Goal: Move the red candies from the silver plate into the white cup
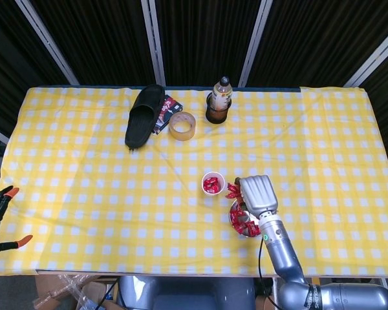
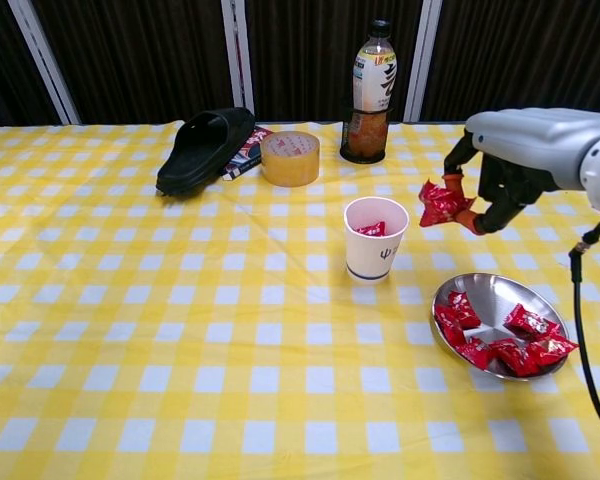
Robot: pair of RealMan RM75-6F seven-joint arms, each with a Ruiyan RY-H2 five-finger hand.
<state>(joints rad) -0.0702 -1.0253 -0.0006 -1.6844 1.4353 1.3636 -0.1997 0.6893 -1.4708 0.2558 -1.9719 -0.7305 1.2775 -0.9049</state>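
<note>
On the yellow checked table [image 2: 130,330], a slipper [image 2: 205,148], tape roll [image 2: 290,157] and bottle [image 2: 370,92] stand behind the white cup [image 2: 375,238]. The right hand [image 2: 510,165] pinches red candies [image 2: 442,203] above the cup's right side; more lie on the silver plate [image 2: 497,300] right of it.

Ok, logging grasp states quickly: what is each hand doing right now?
Left hand: open and empty.
Right hand: holding red candies, lifted beside the white cup.
</note>
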